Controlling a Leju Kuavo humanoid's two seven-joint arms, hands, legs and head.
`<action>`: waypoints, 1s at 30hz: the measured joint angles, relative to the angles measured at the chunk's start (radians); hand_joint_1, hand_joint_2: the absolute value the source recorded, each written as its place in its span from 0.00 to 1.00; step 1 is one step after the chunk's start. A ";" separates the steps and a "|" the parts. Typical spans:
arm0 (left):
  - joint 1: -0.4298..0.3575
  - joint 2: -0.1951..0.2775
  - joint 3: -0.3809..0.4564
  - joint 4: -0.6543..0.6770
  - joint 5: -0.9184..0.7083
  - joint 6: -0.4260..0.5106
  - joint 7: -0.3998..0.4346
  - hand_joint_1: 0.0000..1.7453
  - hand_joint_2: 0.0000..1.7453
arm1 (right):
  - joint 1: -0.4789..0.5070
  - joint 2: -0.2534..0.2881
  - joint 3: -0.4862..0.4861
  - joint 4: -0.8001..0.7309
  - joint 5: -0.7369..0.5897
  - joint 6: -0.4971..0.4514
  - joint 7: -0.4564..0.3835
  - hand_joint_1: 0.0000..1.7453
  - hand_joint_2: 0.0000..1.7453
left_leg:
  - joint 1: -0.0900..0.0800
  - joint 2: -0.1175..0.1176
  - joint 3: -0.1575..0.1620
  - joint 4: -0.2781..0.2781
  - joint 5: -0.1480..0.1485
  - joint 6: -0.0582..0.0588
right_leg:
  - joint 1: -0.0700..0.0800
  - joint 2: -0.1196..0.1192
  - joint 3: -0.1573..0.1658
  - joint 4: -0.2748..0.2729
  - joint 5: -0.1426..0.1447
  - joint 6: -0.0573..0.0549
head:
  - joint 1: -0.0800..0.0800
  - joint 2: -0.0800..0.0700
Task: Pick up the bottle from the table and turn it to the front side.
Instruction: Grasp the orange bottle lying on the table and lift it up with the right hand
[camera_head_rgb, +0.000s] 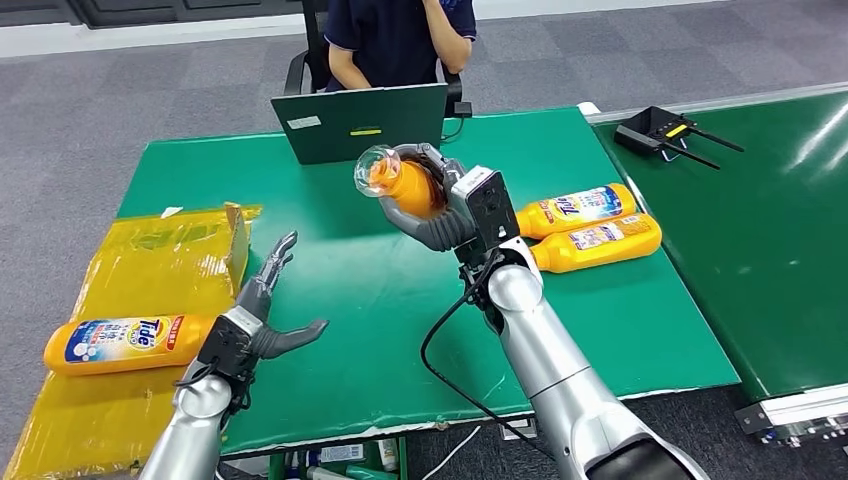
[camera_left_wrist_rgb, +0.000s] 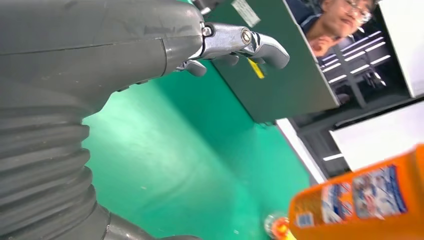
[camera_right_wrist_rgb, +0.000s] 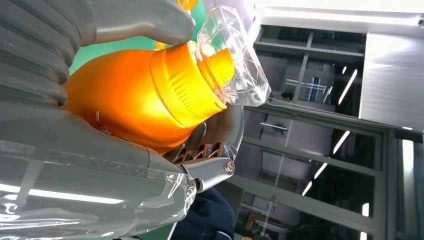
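Observation:
My right hand (camera_head_rgb: 437, 205) grips an orange detergent bottle (camera_head_rgb: 405, 186) with a clear cap, held in the air above the middle of the green table (camera_head_rgb: 330, 270), cap pointing left. Up close in the right wrist view, the orange bottle (camera_right_wrist_rgb: 130, 95) lies inside my right hand (camera_right_wrist_rgb: 100, 150), its clear cap (camera_right_wrist_rgb: 232, 55) sticking out past the fingers. My left hand (camera_head_rgb: 262, 315) hovers low over the table's left part, fingers spread, holding nothing. The left wrist view has the left hand (camera_left_wrist_rgb: 100, 60) over the green surface and a blurred orange bottle (camera_left_wrist_rgb: 360, 200).
Two more orange Tide bottles (camera_head_rgb: 585, 228) lie on the table's right side. Another Tide bottle (camera_head_rgb: 125, 342) lies on yellow bags (camera_head_rgb: 160, 260) at the left edge. A laptop (camera_head_rgb: 360, 122) stands at the far edge with a person (camera_head_rgb: 400, 40) seated behind. A second green table (camera_head_rgb: 760, 230) is to the right.

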 joint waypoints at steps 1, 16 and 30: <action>-0.008 -0.005 -0.005 0.006 0.003 -0.002 -0.001 0.00 1.00 | -0.004 0.001 0.000 0.002 0.000 0.000 0.000 1.00 1.00 | 0.000 0.000 0.000 0.000 0.000 0.000 | 0.000 0.000 0.000 0.000 0.000 0.000 | 0.000 0.000; -0.082 -0.058 -0.049 0.073 0.054 -0.047 -0.007 0.00 1.00 | -0.044 0.018 0.000 0.019 0.003 0.000 0.001 1.00 1.00 | 0.000 0.000 0.000 0.000 0.000 0.000 | 0.000 0.000 0.000 0.000 0.000 0.000 | 0.000 0.000; -0.113 -0.105 -0.101 0.127 0.135 -0.120 -0.014 0.00 1.00 | -0.054 0.044 0.000 0.034 -0.005 0.000 0.001 1.00 1.00 | 0.000 0.000 0.000 0.000 0.000 0.000 | 0.000 0.000 0.000 0.000 0.000 0.000 | 0.000 0.000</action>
